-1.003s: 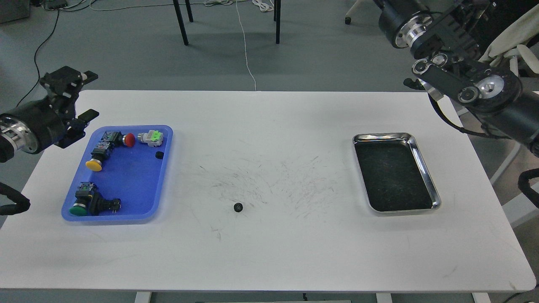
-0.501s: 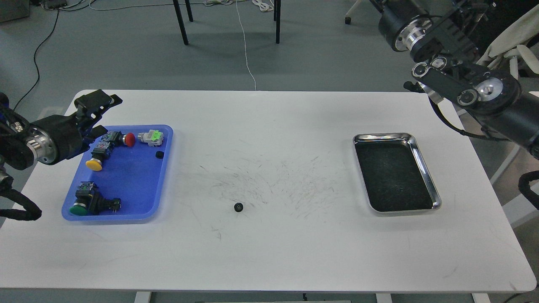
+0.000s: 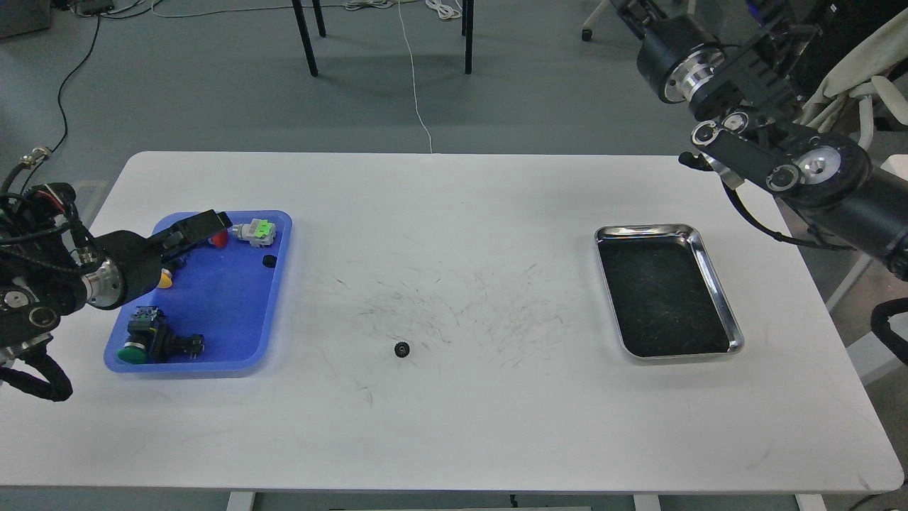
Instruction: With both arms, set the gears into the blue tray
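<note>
Swung over the blue tray (image 3: 213, 312), the left tool (image 3: 195, 228) — grip state unreadable; switches (image 3: 159, 341) risk being knocked — gear (image 3: 402, 348) untouched.

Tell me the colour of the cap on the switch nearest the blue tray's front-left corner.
Green cap, seen in the head view.

One black gear (image 3: 402, 349) lies on the table, another (image 3: 269, 261) in the blue tray (image 3: 234, 319).

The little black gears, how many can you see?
2. One gear lies on the bare white table near the middle. The other gear sits inside the blue tray by its right rim. More could be hidden under the left end effector.
</note>
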`<state>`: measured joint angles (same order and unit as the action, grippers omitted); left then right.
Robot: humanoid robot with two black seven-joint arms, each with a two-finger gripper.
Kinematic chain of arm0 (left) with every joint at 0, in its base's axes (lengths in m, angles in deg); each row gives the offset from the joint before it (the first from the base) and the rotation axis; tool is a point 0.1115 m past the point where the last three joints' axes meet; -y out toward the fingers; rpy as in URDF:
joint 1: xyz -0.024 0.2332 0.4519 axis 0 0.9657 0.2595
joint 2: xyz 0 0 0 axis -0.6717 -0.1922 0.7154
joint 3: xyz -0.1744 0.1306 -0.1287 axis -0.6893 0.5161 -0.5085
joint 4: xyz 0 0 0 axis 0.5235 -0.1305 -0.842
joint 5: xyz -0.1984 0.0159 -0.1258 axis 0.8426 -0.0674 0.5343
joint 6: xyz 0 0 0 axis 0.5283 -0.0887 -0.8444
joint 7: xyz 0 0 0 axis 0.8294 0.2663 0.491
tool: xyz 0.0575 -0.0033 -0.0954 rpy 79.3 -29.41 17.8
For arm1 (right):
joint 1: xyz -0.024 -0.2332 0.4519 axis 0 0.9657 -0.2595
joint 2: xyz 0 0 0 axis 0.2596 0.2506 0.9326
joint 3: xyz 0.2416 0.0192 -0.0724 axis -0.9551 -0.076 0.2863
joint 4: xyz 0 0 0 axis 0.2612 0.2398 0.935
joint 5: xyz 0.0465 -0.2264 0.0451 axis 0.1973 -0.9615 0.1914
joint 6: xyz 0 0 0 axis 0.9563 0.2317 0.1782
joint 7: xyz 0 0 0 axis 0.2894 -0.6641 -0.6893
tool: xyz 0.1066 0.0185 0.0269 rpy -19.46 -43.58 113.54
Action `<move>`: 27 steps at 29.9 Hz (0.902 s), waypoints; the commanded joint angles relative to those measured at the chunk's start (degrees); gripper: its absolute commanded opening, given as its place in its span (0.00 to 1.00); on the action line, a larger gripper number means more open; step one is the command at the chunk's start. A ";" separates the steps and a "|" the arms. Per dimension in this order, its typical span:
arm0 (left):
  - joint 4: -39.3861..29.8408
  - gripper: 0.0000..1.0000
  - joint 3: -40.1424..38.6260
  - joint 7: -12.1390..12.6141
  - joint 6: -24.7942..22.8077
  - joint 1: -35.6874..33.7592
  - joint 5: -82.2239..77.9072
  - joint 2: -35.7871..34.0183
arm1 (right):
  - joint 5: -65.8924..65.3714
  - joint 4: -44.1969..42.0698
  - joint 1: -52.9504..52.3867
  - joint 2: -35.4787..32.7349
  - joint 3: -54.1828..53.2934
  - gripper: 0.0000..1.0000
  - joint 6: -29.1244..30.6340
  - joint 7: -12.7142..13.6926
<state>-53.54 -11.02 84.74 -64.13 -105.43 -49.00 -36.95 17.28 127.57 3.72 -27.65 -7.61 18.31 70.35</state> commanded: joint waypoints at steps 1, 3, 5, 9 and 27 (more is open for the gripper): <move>-0.47 0.98 2.99 -2.05 0.81 -1.16 -4.73 0.70 | 0.00 0.10 0.12 -0.09 -0.01 0.68 0.00 -0.07; -1.26 0.98 3.35 -2.50 1.07 -2.56 -5.19 0.61 | 0.00 0.10 0.13 -0.09 -0.01 0.68 0.00 -0.07; -1.62 0.98 4.83 -3.20 1.42 -3.01 -6.06 0.87 | 0.00 0.10 0.13 -0.09 0.08 0.68 0.00 -0.07; -3.36 0.98 9.23 -5.48 4.06 -4.41 -12.90 2.28 | 0.00 0.18 0.13 -0.09 0.43 0.68 0.09 -0.07; -2.41 0.94 24.09 -6.10 16.28 -10.21 -31.47 21.61 | -0.09 0.27 -0.93 0.44 4.48 0.68 0.62 0.02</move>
<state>-57.65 11.61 78.62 -48.76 -114.72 -80.18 -17.69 17.16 127.84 3.10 -27.16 -3.82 18.83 70.34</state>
